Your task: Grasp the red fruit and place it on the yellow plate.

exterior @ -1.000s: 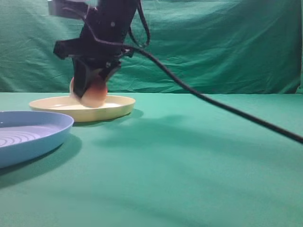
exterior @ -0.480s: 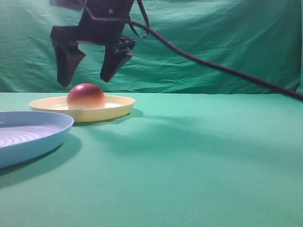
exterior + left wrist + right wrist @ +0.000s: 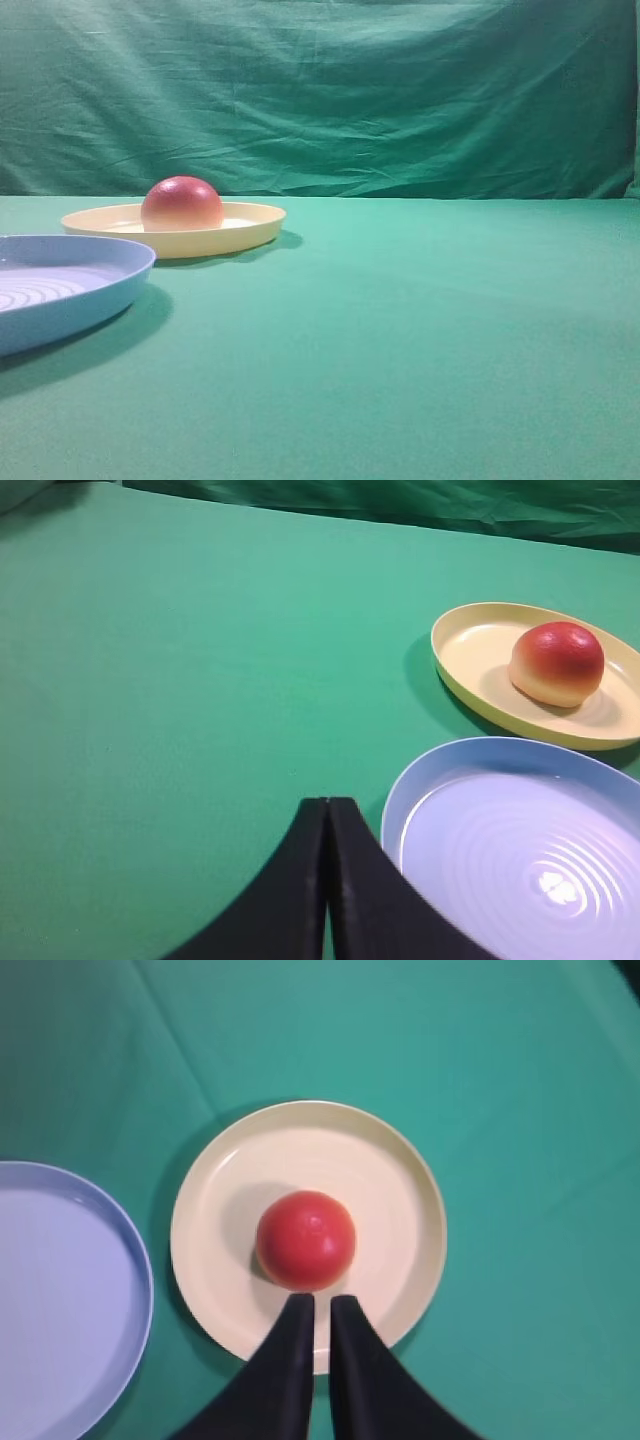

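Observation:
The red fruit (image 3: 182,204) sits flat side down on the yellow plate (image 3: 245,226), at about the plate's middle. From above, the red fruit (image 3: 306,1240) rests near the centre of the yellow plate (image 3: 400,1200). My right gripper (image 3: 322,1300) hangs high over the plate's near rim, shut and holding nothing, well clear of the fruit. My left gripper (image 3: 327,802) is shut and empty, low beside the blue plate, with the fruit (image 3: 556,664) and yellow plate (image 3: 470,655) far off to its right. Neither arm shows in the exterior high view.
A light-blue ridged plate (image 3: 110,270) lies at the near left, close beside the yellow one, also the light-blue plate (image 3: 120,1250) in the right wrist view and the light-blue plate (image 3: 420,780) in the left wrist view. Green cloth (image 3: 420,330) covers the table, with a green backdrop behind.
My right gripper let go of the fruit on the yellow plate, rose out of the exterior high view and closed its jaws. The fruit stays where it was set.

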